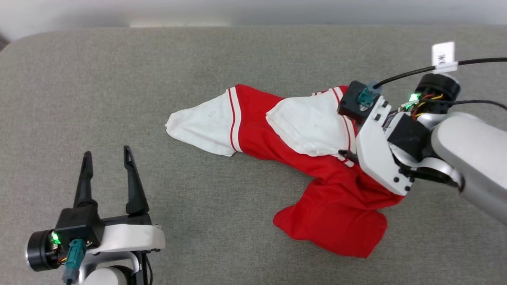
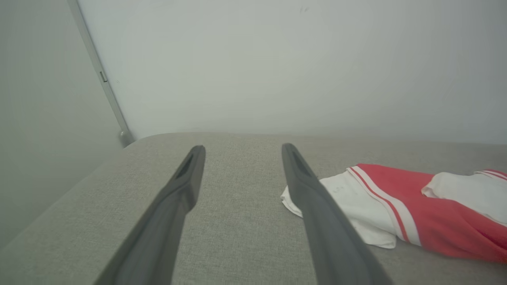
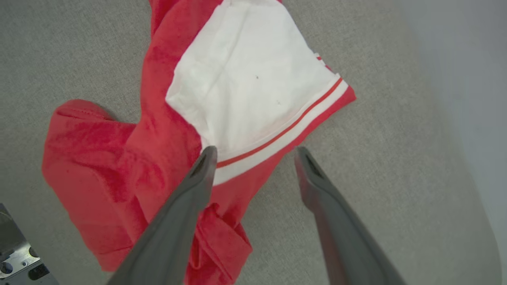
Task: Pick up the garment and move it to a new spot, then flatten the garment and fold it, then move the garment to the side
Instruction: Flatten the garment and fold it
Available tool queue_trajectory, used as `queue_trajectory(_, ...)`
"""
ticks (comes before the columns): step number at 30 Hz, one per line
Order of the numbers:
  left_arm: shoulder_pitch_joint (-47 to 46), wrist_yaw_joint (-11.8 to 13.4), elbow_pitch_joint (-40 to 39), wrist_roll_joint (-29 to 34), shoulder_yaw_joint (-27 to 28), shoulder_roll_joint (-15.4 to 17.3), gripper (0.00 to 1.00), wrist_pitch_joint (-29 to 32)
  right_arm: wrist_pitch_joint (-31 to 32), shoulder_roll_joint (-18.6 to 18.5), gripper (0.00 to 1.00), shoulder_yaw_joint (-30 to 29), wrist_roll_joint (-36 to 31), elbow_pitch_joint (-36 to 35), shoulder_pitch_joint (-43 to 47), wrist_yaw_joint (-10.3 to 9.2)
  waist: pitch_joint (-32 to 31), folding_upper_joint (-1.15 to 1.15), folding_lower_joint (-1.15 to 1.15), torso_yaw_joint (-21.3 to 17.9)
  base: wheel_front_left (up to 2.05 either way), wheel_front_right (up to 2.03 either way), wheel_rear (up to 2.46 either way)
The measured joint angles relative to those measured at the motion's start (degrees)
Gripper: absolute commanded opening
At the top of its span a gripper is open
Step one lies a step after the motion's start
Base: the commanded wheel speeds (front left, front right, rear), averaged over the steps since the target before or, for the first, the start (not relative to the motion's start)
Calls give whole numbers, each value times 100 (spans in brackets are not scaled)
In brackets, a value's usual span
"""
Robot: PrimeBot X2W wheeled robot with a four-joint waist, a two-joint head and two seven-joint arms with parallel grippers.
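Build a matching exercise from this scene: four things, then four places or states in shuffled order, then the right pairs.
1. left gripper
2. right gripper
3. garment
4. white tag

A. bunched up on the grey cushion
B. clipped to a black cable
C. open, apart from the garment
D. open, at the striped sleeve hem

Pairs: 1-C, 2-D, 3-A, 4-B

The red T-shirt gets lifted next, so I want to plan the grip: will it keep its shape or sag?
Probably sag: the T-shirt lies crumpled in soft folds, looking floppy. Likely light, being thin fabric. Pushed, it would probably bunch on the grey surface rather than slide.
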Motion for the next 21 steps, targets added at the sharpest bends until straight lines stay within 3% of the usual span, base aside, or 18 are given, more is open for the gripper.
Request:
queue_trajectory(4, -25, -379, 130, 266, 205, -408, 100, 0, 151, 221, 100, 86, -2, 190, 37, 0, 227, 0, 0, 137, 0, 0, 0)
queue_trajectory(11, -166, -922, 358, 647, 602, -893, 100, 0, 178, 485, 100, 60, -647, 521, 508, 0, 533, 0, 0, 303, 0, 0, 0)
queue_trajectory(13, -163, -1039, 427, 737, 722, -987, 100, 0, -68, 532, 0, 60, -746, 541, 531, 0, 541, 0, 0, 277, 0, 0, 0)
queue_trajectory(21, 23, -1382, 547, 1010, 1162, -1300, 100, 0, -1683, 319, 0, 35, -617, 508, 474, 0, 274, 0, 0, -25, 0, 0, 0)
